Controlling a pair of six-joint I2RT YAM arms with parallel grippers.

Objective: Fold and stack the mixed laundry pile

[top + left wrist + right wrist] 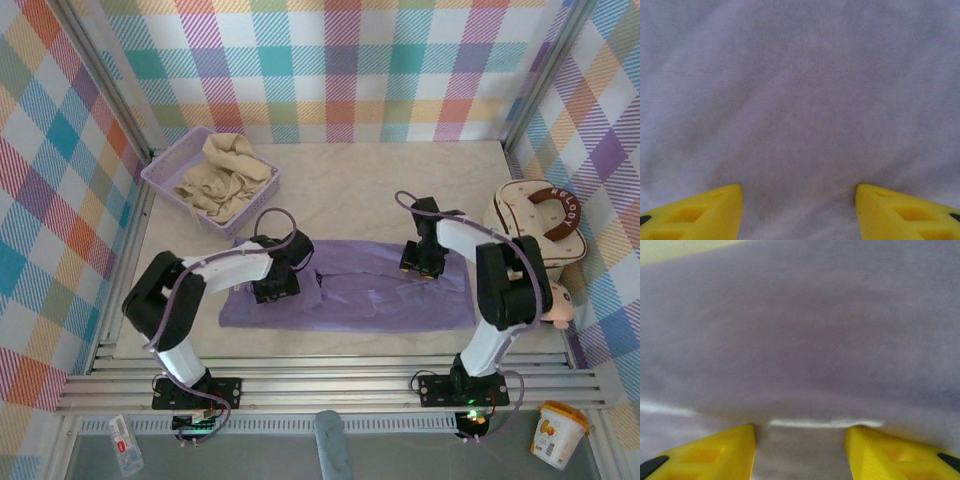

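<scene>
The lavender-purple T-shirt (350, 295) lies flat on the table as a long folded band. My left gripper (275, 285) is pressed down on its left part. In the left wrist view the yellow fingertips (715, 212) of the left gripper (799, 210) stand apart, with only smooth purple cloth (800, 100) between them. My right gripper (420, 262) is low over the shirt's upper right edge. Its jaws (800, 452) are open, and a fold edge of the purple cloth (820, 423) runs just beyond the tips. The cream-beige shirt (225, 175) lies crumpled in the basket.
A lavender mesh basket (165, 172) stands at the back left. A cream padded bag with a brown handle (535, 220) sits at the right wall. An orange tub (555, 432) stands off the table at the front right. Plaid walls close in three sides.
</scene>
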